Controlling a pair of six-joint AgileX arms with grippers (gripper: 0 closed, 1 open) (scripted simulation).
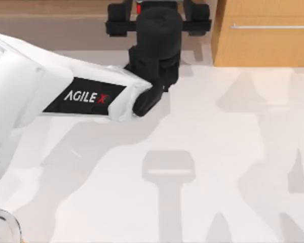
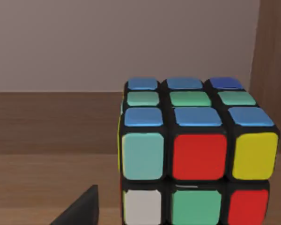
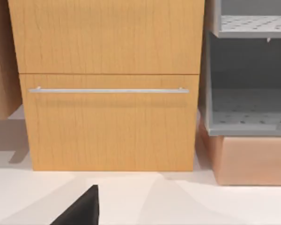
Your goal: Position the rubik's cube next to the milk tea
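L arm (image 1: 66,91), white w/ black AGILEX label, reaches from the top view's left side across to the far-centre edge of the table (image 1: 218,152). L pincer (image 1: 158,20) sits there, black, over the brown strip behind the white top. Spread or pressed together: can't tell.

Cube (image 2: 196,150) is right in front of the L pincer in the L wrist view, very close. It rests on a brown wooden surface (image 2: 47,187) w/ a plain grey-mauve wall (image 2: 107,42) behind it and a wood panel (image 2: 274,56) just beside it. Top face: blue and green squares. Face toward the pincer: pale teal, red, yellow in one row; white, green, red in the row under it. A dark wedge of the pincer pokes into that view near the cube, w/ a strip of wood showing between the two, so not touching there. No sign that the cube is pinched.

Milk tea (image 1: 2,223): pale rim, partly cut off at the top view's near-left corner, well apart from the L pincer and on the opposite edge of the table from it.

R pincer (image 3: 79,211): a dark wedge low over the white top, facing a wooden drawer (image 3: 107,122) w/ a metal bar handle (image 3: 107,90); grey shelves (image 3: 248,108) beside the drawer. State: can't tell.
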